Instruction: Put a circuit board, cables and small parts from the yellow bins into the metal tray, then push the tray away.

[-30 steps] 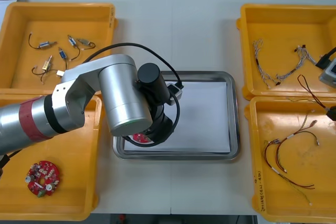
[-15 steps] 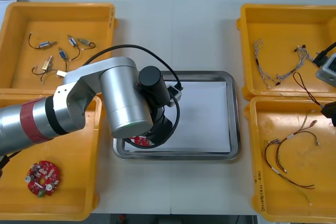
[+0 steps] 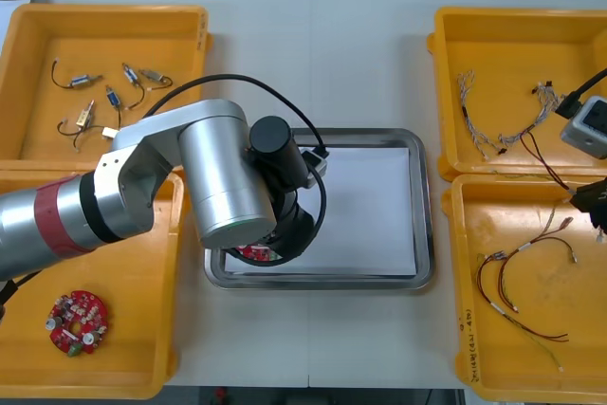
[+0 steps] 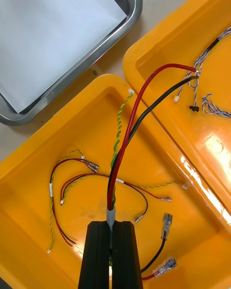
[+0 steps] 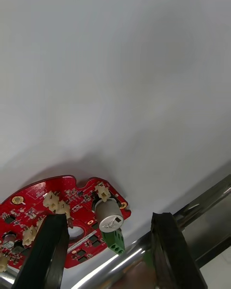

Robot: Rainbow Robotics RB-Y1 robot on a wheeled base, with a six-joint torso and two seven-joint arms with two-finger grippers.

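Change since a second ago lies mostly right of the metal tray (image 3: 313,281). The right end effector (image 4: 111,224) has crept a little toward the tray, and the free ends of its cable bundle (image 4: 113,188) have swung the same way. The left arm (image 3: 190,187) has barely shifted over the tray's near-left corner.

The right end effector is clenched on the bundle, which has one red, one black and one twisted green-yellow strand. Its long axis runs straight out from the fingertips, above the bin right of the tray's near corner, and the red and black tips reach over the wall into the bin beyond.

The left end effector (image 5: 107,217) is released, fingers spread, over a round red circuit board (image 5: 79,197). The board lies flat on the tray's white inside, just within the near rim, with its green connector (image 5: 115,241) pointing at that rim.

On the worktop (image 3: 313,64) there are two trays, one just showing at the far-left corner, and four yellow bins (image 3: 28,64) — two left of the middle tray, two right. There are two boards; the second board (image 3: 76,322) is in the bin left of the tray's near edge. Small metal parts (image 3: 112,97), about six, lie in the bin left of its far edge.
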